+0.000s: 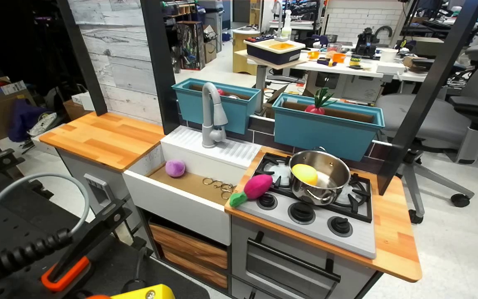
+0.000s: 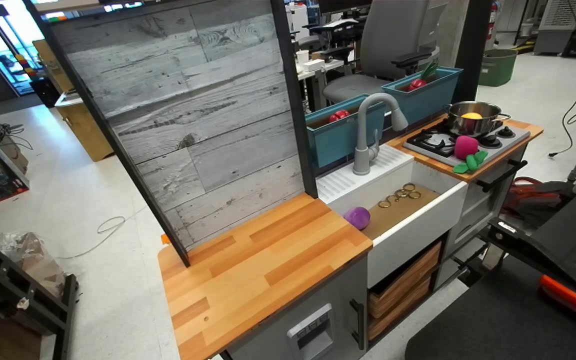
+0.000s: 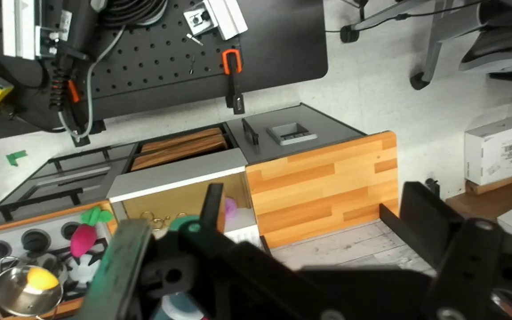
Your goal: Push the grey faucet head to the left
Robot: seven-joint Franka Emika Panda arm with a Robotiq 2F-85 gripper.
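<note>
The grey faucet head stands upright at the back of the white sink in both exterior views, its post (image 1: 207, 114) on the white ribbed ledge. Its arched spout bends forward and down toward the stove side, as the other angle also shows (image 2: 362, 135). In the wrist view I cannot make out the faucet; the gripper body covers that area. My gripper (image 3: 316, 198) is open, with its two dark fingers wide apart and nothing between them. Beyond the fingers lies the wooden counter. The gripper does not show in either exterior view.
The sink (image 1: 181, 214) holds a purple ball (image 1: 175, 168) and metal rings. Teal planters (image 1: 322, 133) stand behind it. A steel pot (image 1: 320, 193) with a yellow item sits on the stove, beside a pink toy (image 1: 257, 187). A grey wood panel (image 2: 193, 100) rises behind the counter (image 2: 268, 270).
</note>
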